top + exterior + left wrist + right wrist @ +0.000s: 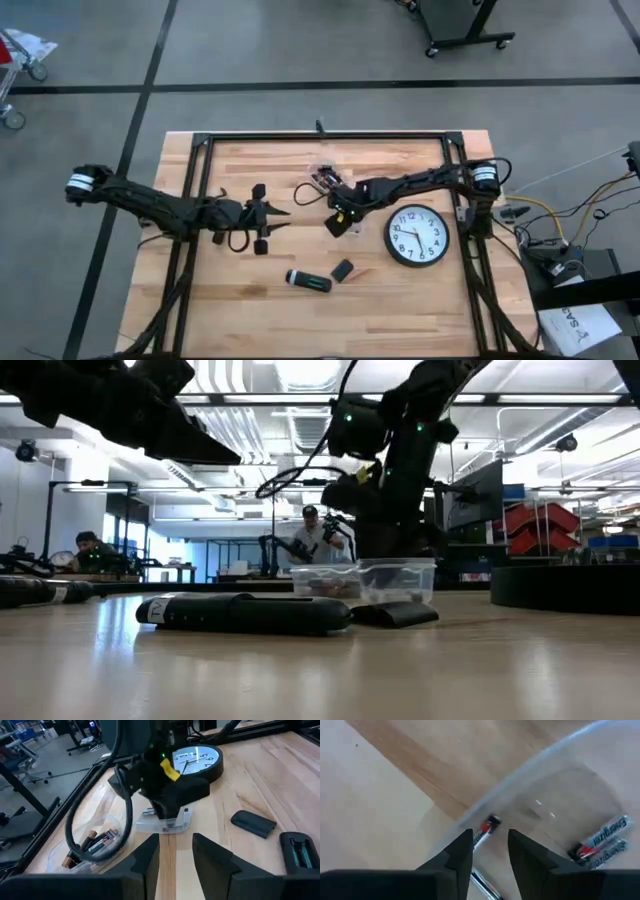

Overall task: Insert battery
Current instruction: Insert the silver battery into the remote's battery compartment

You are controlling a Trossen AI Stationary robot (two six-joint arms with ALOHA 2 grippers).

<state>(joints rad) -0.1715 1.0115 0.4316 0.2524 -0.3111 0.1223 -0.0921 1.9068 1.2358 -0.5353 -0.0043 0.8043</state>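
Observation:
A black remote (308, 281) lies on the wooden table with its battery bay open, and its loose black cover (342, 269) lies beside it. My right gripper (490, 837) is open and points down into a small clear tray (165, 824). The tray holds AA batteries. One battery (487, 827) lies just beyond the fingertips, and two more (605, 842) lie to one side. I cannot tell whether the fingers touch any of them. My left gripper (268, 218) is open, hangs left of the tray and holds nothing.
A second clear tub (92, 844) with several batteries stands on the far side of the tray. A round black wall clock (418, 235) lies face up to the right. Black frame rails (320, 137) run along the table's edges. People sit at desks in the room behind.

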